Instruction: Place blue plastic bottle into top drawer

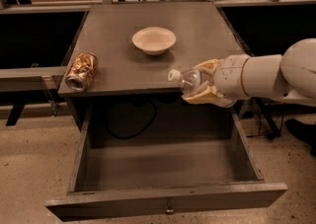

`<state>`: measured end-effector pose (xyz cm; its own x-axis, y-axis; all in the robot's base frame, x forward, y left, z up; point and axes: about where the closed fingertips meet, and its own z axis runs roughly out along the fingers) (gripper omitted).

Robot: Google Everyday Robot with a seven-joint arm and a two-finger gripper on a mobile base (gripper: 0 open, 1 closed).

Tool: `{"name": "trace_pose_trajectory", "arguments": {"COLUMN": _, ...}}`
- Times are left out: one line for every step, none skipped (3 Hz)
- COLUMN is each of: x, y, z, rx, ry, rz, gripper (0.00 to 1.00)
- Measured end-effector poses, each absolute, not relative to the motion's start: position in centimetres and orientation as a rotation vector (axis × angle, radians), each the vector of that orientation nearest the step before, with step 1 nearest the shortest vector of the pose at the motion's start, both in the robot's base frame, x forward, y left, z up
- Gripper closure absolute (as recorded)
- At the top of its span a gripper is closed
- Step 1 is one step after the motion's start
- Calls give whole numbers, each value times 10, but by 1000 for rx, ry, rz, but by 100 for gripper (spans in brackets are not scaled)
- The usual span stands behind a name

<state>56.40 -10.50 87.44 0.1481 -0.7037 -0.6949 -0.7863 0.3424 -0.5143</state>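
Note:
The blue plastic bottle [186,78] is clear with a white cap pointing left. It lies sideways in my gripper [203,83], whose tan fingers [202,97] are shut on it. The gripper holds it in the air at the front right edge of the tabletop, above the right rear part of the top drawer [163,171]. The drawer is pulled fully open and holds nothing, with a small metal knob on its front panel. My white arm [266,76] reaches in from the right.
A white bowl [154,39] sits at the middle of the grey tabletop [118,70]. A dented gold-brown can [82,71] lies at its front left corner. A dark cable hangs behind the drawer. Rails and dark desks flank the table.

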Motion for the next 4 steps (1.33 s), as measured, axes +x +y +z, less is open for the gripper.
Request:
{"name": "trace_pose_trajectory", "arguments": {"x": 563, "y": -105, "z": 872, "rx": -1437, "ry": 1532, "rz": 65, "gripper": 100}}
{"name": "trace_pose_trajectory", "arguments": {"x": 568, "y": -105, "z": 845, "rx": -1431, "ry": 1610, "rz": 107, "gripper": 100}}
{"name": "trace_pose_trajectory", "arguments": {"x": 569, "y": -105, "z": 821, "rx": -1477, "ry": 1708, "rz": 123, "gripper": 100}}
{"name": "trace_pose_trajectory", "arguments": {"x": 566, "y": -100, "z": 824, "rx": -1553, "ry": 1724, "rz": 125, "gripper": 100}}
